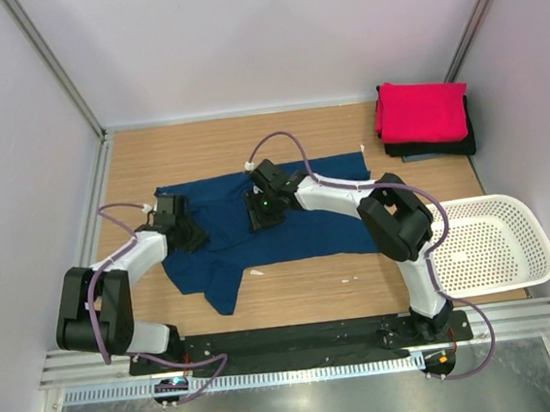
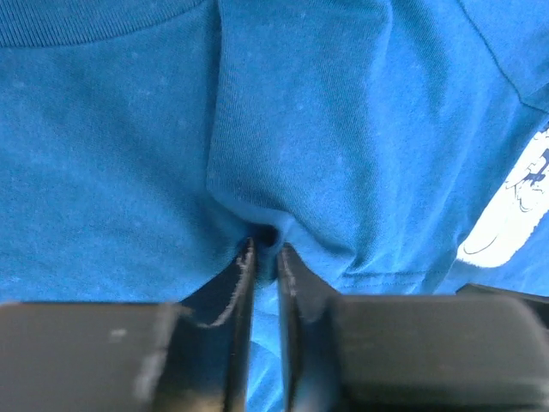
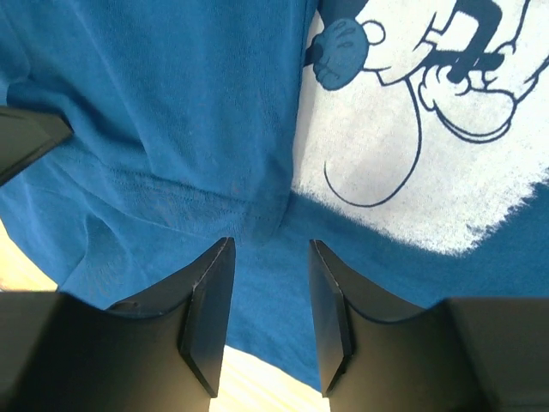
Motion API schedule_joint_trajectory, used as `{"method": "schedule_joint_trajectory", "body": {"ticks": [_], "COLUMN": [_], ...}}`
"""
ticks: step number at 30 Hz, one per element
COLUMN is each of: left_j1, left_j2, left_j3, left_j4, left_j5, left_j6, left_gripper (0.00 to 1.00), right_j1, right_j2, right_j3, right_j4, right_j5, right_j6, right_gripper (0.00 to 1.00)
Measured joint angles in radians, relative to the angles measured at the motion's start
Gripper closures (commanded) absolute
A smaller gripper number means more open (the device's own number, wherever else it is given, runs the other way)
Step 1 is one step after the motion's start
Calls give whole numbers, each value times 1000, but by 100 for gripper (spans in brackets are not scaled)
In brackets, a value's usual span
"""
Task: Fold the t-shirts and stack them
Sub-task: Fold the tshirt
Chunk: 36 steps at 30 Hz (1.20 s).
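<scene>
a light wooden tabletop [image 1: 201, 150] sits boxed in by plain pale walls: far wall [image 1: 268, 31], left wall [image 1: 6, 144], right wall [image 1: 535, 74]. slim metal posts [image 1: 52, 62] rise at the far corners. aluminium rails [image 1: 520, 319] run along the near edge, with a brushed grey metal surface [image 1: 304, 408] nearer still. the light is soft and even.

Bright, even light — soft shadows, wrist foregrounds blurred

One navy t-shirt [image 1: 302, 237], one pink-red t-shirt [image 1: 422, 111], one black t-shirt [image 1: 442, 147], one grey-blue t-shirt, making four, and one white basket [image 1: 498, 243].
</scene>
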Motion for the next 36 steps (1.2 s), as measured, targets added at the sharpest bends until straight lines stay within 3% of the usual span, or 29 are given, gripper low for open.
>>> {"method": "schedule_joint_trajectory", "body": {"ticks": [5, 17, 24, 26, 29, 30, 32, 36], "left_j1": [0, -26, -68, -72, -74, -74, -74, -74], "left_j2": [-13, -164, -251, -264, -257, -249, -233, -244], "left_j3": [-11, 55, 9, -19, -56, -60, -59, -24], "left_j4": [8, -134, -214, -229, -244, -254, -271, -352], "left_j5": [11, 28, 13, 3, -17, -23, -35, -57], "left_j6": [-2, -103, -220, -240, -245, -240, -225, -203], "left_gripper": [100, 99, 99, 94, 70, 55, 38, 33], "right_j1": [0, 0, 0, -1, -9, -11, -21, -48], "right_j2": [9, 9, 9, 7, -6, -16, -47, -167], "right_j3": [0, 0, 0, 2, 2, 2, 2, -32], "right_j4": [19, 30, 1, -15, -53, -68, -109, -183], "right_j5": [7, 45, 89, 100, 116, 121, 146, 211], "right_j6": [11, 24, 24, 23, 21, 19, 15, 5], "right_gripper": [57, 58, 56, 55, 53, 52, 51, 46]}}
